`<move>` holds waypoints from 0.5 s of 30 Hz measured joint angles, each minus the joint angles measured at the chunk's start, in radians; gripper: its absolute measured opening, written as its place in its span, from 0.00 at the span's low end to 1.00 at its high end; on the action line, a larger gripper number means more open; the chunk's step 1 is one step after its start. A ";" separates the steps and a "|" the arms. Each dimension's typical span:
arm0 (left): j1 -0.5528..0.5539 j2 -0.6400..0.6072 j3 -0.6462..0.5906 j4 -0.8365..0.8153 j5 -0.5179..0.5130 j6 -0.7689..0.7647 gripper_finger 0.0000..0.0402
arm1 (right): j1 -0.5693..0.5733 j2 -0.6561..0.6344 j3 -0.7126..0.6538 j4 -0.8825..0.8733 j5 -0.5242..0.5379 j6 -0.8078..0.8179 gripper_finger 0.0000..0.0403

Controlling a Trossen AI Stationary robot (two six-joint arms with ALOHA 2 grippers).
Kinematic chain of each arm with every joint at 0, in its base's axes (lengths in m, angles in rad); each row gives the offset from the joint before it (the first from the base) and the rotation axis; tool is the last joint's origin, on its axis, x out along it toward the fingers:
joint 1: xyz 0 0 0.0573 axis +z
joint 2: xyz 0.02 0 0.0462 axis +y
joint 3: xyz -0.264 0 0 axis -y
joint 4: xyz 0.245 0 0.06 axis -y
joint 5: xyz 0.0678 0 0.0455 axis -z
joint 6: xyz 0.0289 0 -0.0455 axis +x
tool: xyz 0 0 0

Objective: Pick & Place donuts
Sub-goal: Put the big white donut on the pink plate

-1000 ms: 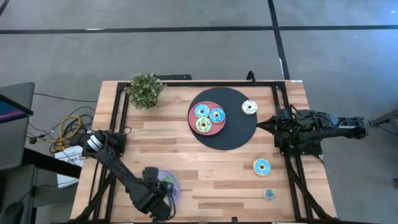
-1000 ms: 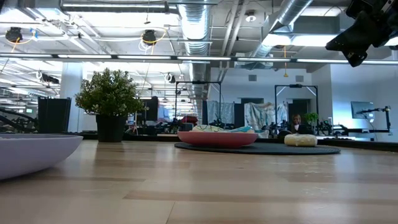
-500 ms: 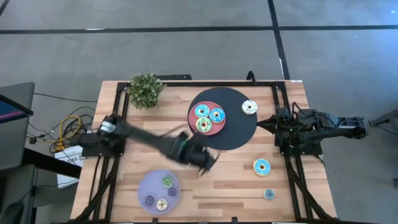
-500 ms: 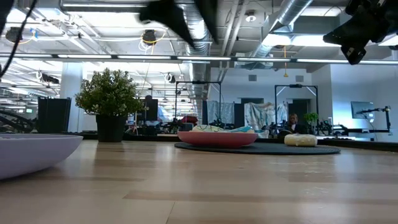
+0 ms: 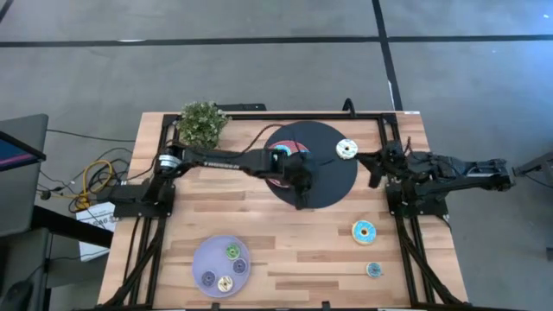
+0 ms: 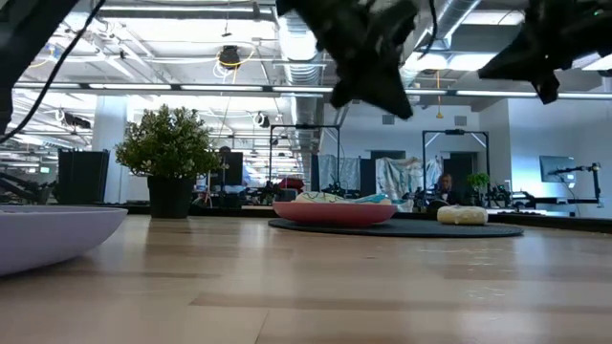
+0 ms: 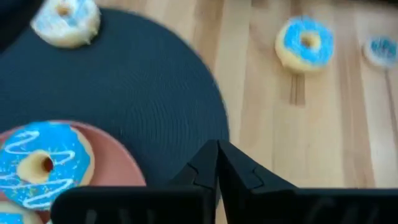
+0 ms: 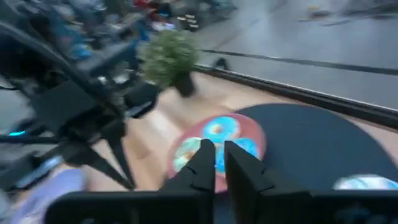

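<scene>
Donuts first, nearest edge of the bench (image 5: 285,250) going back: the lavender plate (image 5: 221,265) already carries four coin-sized ones, so that part looks mostly done. Off to the right, one tiny donut (image 5: 373,269) lies loose on the wood, and a bigger blue-iced donut (image 5: 363,231) sits just beyond it, also loose. Those two look like what's left out here.

Further back, on the dark round mat (image 5: 333,173), the pink plate (image 7: 118,168) holds a blue-iced donut (image 7: 43,165) and more beside it, partly hidden from above by the arm. A white-iced donut (image 5: 346,149) rests on the mat, apart from the plate, so it probably needs moving too.

The left claw (image 7: 217,163) hangs over the mat's near edge, fingers pressed together, nothing between them. The right claw (image 8: 215,163) waits above the bench's right side, fingers narrow, carrying nothing. A potted plant (image 5: 200,123) stands at the far left corner.
</scene>
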 joint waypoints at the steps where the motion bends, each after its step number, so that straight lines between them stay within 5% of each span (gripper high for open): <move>1: 0.017 0.001 -0.007 -0.005 0.033 0.025 0.01 | 0.000 0.017 -0.003 -0.003 0.029 0.009 0.09; 9: 0.155 -0.040 -0.182 0.103 0.247 0.180 0.00 | -0.013 0.245 0.018 0.150 0.182 0.013 0.39; 15: 0.241 -0.120 -0.292 0.102 0.353 0.300 0.00 | -0.180 0.520 0.168 0.068 0.177 0.126 0.55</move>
